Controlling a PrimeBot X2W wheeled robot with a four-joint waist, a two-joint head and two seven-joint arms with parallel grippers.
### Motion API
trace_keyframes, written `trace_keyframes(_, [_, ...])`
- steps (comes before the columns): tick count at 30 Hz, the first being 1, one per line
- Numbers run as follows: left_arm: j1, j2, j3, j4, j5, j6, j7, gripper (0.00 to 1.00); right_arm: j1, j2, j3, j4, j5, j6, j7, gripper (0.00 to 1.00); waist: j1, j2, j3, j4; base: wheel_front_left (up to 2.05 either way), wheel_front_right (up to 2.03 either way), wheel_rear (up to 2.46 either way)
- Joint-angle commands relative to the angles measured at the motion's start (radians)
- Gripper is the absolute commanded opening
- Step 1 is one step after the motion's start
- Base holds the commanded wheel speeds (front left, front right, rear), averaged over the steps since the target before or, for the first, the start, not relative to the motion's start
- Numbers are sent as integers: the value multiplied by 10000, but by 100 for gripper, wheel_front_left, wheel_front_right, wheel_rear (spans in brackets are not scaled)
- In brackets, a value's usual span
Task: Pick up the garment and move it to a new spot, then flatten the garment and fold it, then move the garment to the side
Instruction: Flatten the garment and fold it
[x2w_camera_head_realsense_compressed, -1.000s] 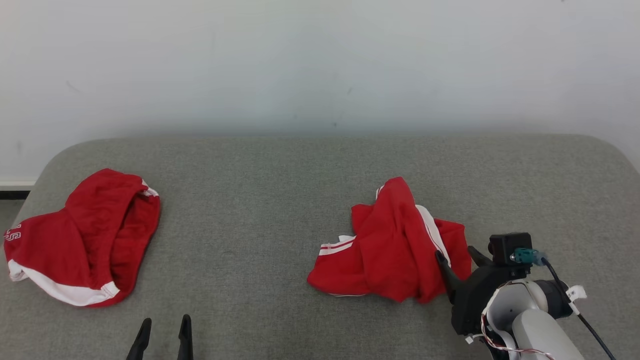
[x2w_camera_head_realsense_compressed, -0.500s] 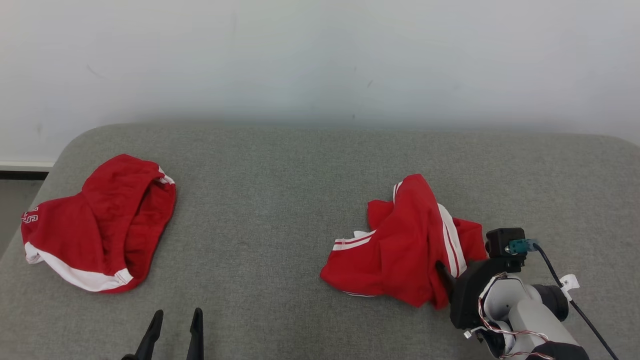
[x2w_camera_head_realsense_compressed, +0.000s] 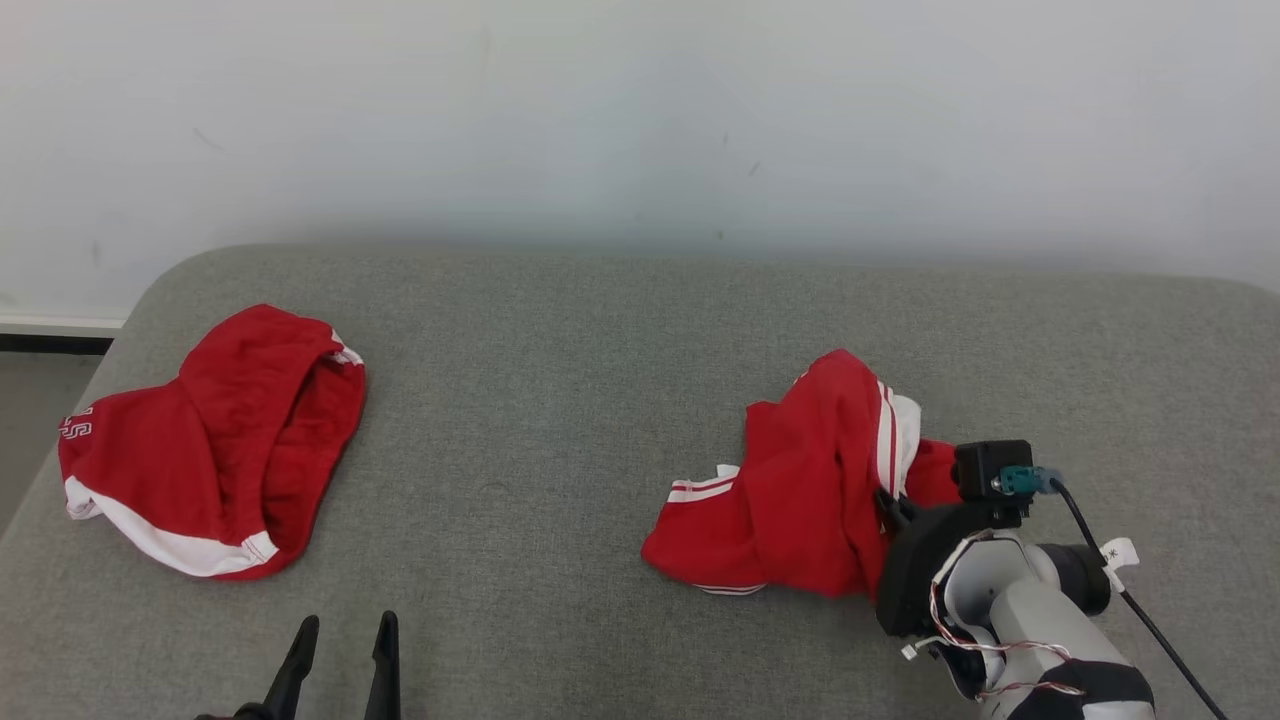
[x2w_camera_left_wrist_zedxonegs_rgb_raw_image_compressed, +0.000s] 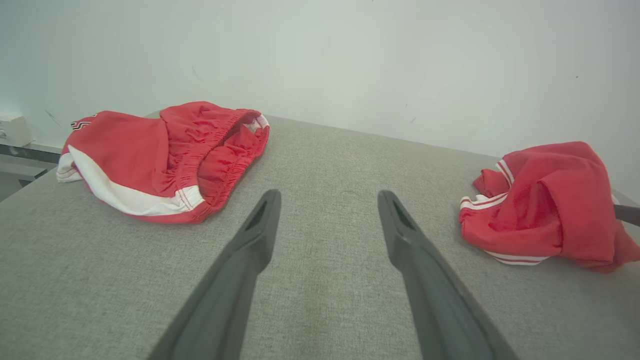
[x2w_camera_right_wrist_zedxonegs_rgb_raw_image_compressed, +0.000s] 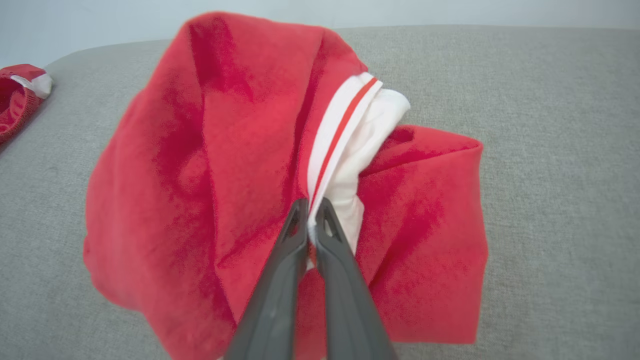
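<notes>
My right hand (x2w_camera_right_wrist_zedxonegs_rgb_raw_image_compressed: 311, 209) is pinched tight on the white-striped edge of the red shorts (x2w_camera_right_wrist_zedxonegs_rgb_raw_image_compressed: 235, 150). They lie crumpled on the right part of the grey tabletop (x2w_camera_head_realsense_compressed: 560, 380), just ahead of my wrist. My left hand (x2w_camera_left_wrist_zedxonegs_rgb_raw_image_compressed: 327, 200) hovers over the near left of the tabletop, fingers spread wide, holding nothing. A second pair of red shorts (x2w_camera_head_realsense_compressed: 215, 440) lies at the far left, well apart.
</notes>
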Motion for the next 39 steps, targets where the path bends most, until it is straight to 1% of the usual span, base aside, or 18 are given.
trace_keyframes(1, [-25, 53, 61, 28, -127, 36, -28, 100, -319, 13, 156, -95, 74, 8, -325, 0, 0, -1, -89, -18, 0, 0, 0])
trace_keyframes(4, [16, 57, 153, 9, -181, 96, -50, 100, -667, 58, 487, -398, 229, 8, -569, 0, 0, -1, -139, -100, 0, 0, 0])
trace_keyframes(7, [55, 31, 234, -45, -209, 123, -62, 100, -1127, 132, 1025, -921, 495, 8, -752, 0, 0, -1, -157, -187, 0, 0, 0])
trace_keyframes(16, [144, -101, 357, -127, -201, 164, -89, 100, -3012, 258, 3225, -2594, 1329, 8, -1006, 0, 0, -1, -102, -350, 0, 0, 0])
trace_keyframes(19, [104, -152, 346, -108, -168, 132, -95, 100, -3768, 277, 3563, -2859, 1504, 8, -1269, 0, 0, -1, -73, -338, 0, 0, 0])
trace_keyframes(21, [93, -167, 345, -100, -158, 119, -97, 100, -3987, 279, 3559, -2901, 1559, 8, -1405, 0, 0, -1, -70, -332, 0, 0, 0])
trace_keyframes(25, [85, -189, 390, -98, -158, 53, -100, 100, -4590, 289, 3221, -2918, 1510, 8, -2141, 0, 0, -1, -48, -326, 0, 0, 0])
trace_keyframes(28, [106, -211, 448, -114, -148, 46, -92, 100, -4477, 290, 2848, -2647, 1247, 8, -2418, 0, 0, -1, -40, -342, 0, 0, 0])
trace_keyframes(30, [135, -233, 481, -121, -137, 24, -91, 100, -4100, 128, 2534, -2289, 966, 8, -2401, 0, 0, -1, -23, -385, 0, 0, 0])
trace_keyframes(32, [149, -249, 495, -119, -116, 0, -91, 100, -3684, -179, 2098, -1935, 569, 7, -2426, 0, 0, -1, 12, -440, 0, 0, 0])
trace_keyframes(39, [73, -335, 542, -76, -56, -30, -91, 100, -1571, -1119, -7, -704, -898, 7, -2218, 0, 0, -1, 85, -680, 0, 0, 0])
